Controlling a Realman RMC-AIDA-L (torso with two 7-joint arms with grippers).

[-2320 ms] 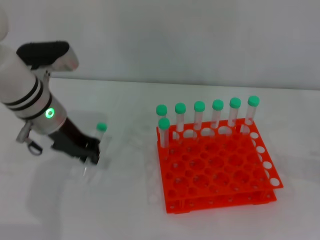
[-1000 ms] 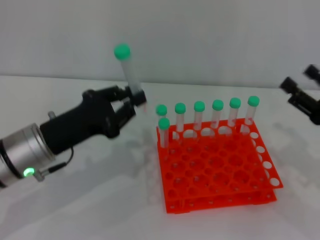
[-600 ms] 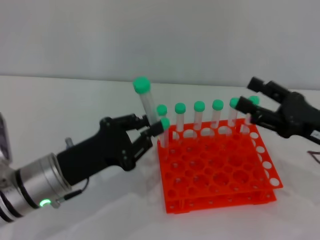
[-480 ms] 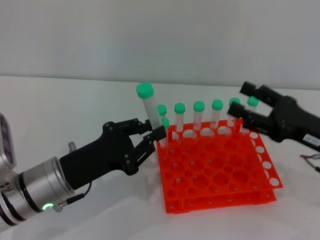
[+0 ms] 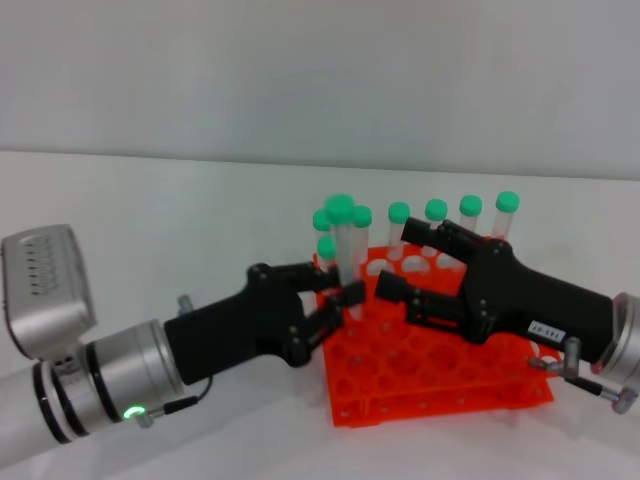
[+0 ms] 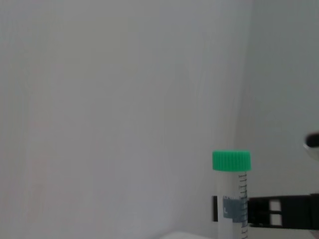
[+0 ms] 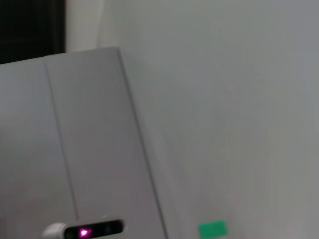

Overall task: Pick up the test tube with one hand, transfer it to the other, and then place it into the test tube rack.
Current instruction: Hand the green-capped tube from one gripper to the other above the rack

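Left pincer (image 5: 338, 296) pinches the test tube (image 5: 345, 250) upright over the test tube rack (image 5: 440, 350); right pincer (image 5: 400, 262), spread at its 3 o'clock, risks knocking it loose should it close off-centre.

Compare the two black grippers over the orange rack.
The left gripper is shut on the clear green-capped test tube, held upright; the right gripper is open and empty, its fingers spread beside that tube. The right bears a small white label; the left shows none. Both are black and two-fingered, meeting over the orange-red rack.
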